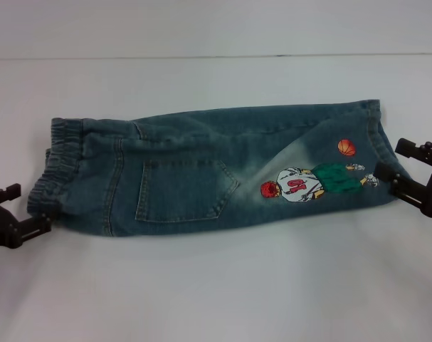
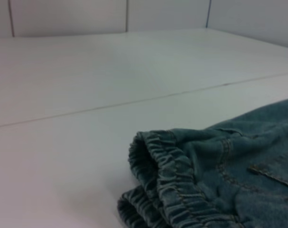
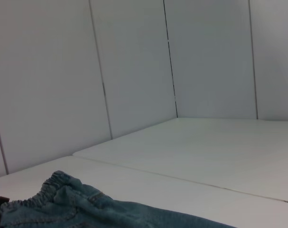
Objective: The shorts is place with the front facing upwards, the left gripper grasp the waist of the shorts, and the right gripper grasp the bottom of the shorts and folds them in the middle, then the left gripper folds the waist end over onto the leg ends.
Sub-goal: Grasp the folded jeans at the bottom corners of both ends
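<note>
Since the shorts (image 1: 208, 167) lie halved lengthwise on the counter (image 1: 216, 285), you find left gripper (image 1: 30, 217) at the waist, right gripper (image 1: 404, 171) at the hems, both sets of fingers spread, holding nothing.

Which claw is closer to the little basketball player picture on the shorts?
The right claw. It sits at the leg hem, just beside the basketball player picture; the left claw is at the waistband, the shorts' far end.

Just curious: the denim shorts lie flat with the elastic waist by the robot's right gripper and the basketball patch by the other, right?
Not quite. In the head view the shorts' waist is by the left gripper; the basketball patch is by the right gripper.
</note>
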You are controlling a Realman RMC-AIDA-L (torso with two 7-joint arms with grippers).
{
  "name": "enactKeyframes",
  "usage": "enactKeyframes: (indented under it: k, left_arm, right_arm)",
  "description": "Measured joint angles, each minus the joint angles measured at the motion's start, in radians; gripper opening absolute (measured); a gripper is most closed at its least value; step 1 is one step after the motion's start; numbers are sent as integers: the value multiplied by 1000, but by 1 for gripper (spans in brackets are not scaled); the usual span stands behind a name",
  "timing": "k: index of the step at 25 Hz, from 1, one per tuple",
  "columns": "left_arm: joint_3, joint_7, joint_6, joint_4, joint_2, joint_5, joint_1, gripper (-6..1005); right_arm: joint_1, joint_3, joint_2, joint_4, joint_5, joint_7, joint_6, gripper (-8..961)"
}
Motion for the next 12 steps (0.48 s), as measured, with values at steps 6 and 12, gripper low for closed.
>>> enactKeyframes:
  k: [6, 12]
  left_arm:
    - [26, -5, -3, 0, 3, 30, -6, 817]
    - [26, -23, 13, 0, 4, 42, -15, 601]
  right_arm:
    - [-6, 1, 0, 0, 22, -2, 0, 665]
    - [-10, 3, 0, 7, 37, -25, 6, 661]
